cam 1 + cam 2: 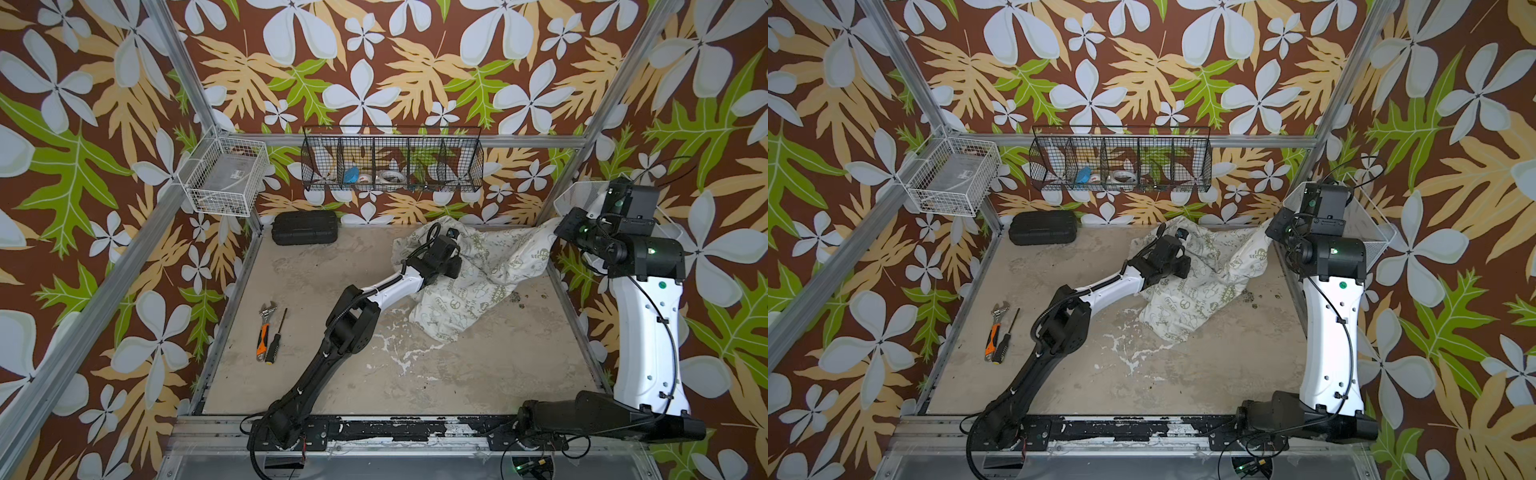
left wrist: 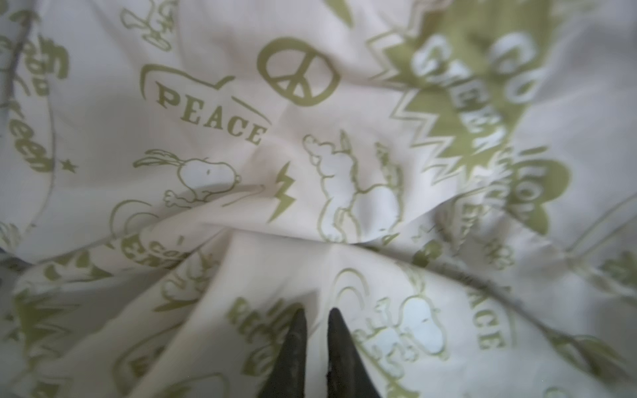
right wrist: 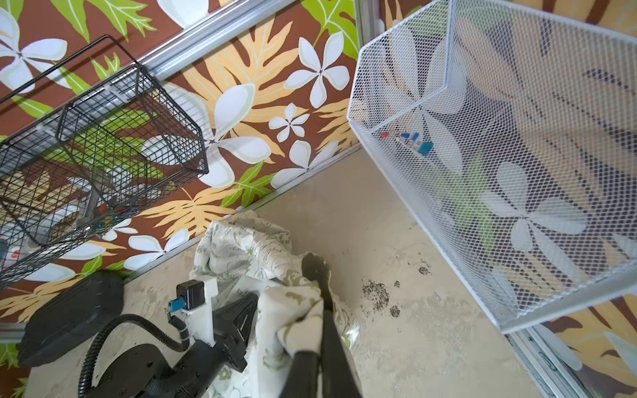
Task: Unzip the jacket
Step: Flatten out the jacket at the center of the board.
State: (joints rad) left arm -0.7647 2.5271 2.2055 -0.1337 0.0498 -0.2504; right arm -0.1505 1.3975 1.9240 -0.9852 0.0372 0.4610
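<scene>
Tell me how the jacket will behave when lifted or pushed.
Probably floppy: the jacket lies crumpled and sags from the right gripper pinching it. Likely light, the cloth looks thin. Pushed, it would likely bunch rather than slide.

A beige, stained, concrete-like desk (image 1: 436,382) carries a few things. At its far left edge lies a black ribbed plastic case (image 1: 304,227). On the left, at mid-depth, a steel adjustable wrench with an orange-and-black handle (image 1: 264,330) lies just beside a slim screwdriver with a black-and-yellow handle (image 1: 276,337), both pointing far. At the far right a crumpled cream-white thin jacket printed with olive-green cartoons (image 1: 478,282) spreads over the surface, its right end raised off it. Dark crumbs (image 1: 517,297) speckle the desk just right of the jacket.
</scene>
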